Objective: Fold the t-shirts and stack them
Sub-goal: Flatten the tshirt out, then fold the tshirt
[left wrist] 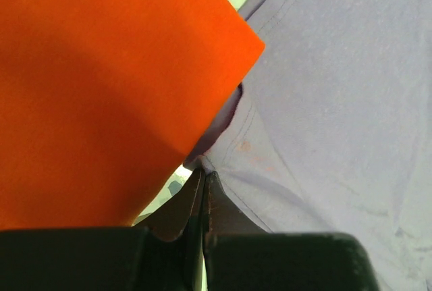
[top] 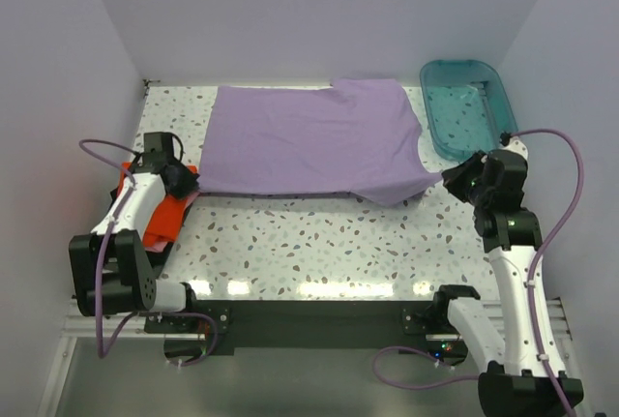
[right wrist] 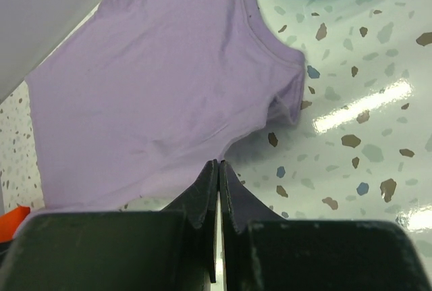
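The place is a robotics lab cell, a boxed-in test bench. Plain pale walls (top: 319, 11) close it off at 9, 12 and 3 o'clock. The table (top: 319, 243) has a glossy speckled top that mirrors strips of overhead light. At 6 o'clock a black base plate (top: 319, 315) and a bare metal rail (top: 68, 325) carry two white-and-black machines: the left arm (top: 135, 214) at 8 o'clock and the right arm (top: 513, 253) at 4 o'clock. Both arms trail loose purple cables (top: 566, 204). The goods look like practice props: a lavender t-shirt (top: 309, 141) spread at 12 o'clock, an orange-red t-shirt (top: 169, 216) at 9 o'clock and a teal tub (top: 464, 107) at 1 o'clock.
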Controlling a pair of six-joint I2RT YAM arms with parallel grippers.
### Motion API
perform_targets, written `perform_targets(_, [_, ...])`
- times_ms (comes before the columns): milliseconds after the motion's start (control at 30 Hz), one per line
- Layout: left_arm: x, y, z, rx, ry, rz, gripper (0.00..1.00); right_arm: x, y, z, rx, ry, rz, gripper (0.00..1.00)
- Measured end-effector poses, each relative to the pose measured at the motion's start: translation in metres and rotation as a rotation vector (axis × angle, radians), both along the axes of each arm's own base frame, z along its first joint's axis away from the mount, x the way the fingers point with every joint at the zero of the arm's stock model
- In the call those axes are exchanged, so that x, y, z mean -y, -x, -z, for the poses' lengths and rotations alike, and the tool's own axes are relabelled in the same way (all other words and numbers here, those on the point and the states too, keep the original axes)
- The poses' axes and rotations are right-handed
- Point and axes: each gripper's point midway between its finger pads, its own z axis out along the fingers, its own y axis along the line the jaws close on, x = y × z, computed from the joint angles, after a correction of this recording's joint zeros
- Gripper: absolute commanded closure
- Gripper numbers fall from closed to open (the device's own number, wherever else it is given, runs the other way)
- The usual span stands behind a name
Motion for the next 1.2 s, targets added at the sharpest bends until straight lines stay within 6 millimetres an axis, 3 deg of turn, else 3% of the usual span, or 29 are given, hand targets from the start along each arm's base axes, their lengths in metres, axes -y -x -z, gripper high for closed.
perform_targets(233, [-0.001,0.006,-0.002,0.003,-0.009,-0.006,1.00,0.003,0.009,0.009,-0.017,0.007,0.016,1.00])
perform_targets(400, [-0.001,0.006,0.001,-0.008,-0.005,-0.004,1.00,0.005,0.000,0.021,-0.063,0.008,0.026,1.00])
perform_targets(633, [-0.001,-0.021,0.013,-0.046,0.013,0.004,1.00,0.007,-0.043,0.041,-0.161,0.013,0.023,1.00])
perform_targets(900, [0.000,-0.054,0.025,-0.066,0.028,0.018,1.00,0.010,-0.089,0.045,-0.178,0.023,0.016,1.00])
perform_targets(1200, [0.001,-0.091,0.013,-0.023,0.027,0.032,1.00,0.011,-0.120,0.060,-0.210,0.025,0.013,1.00])
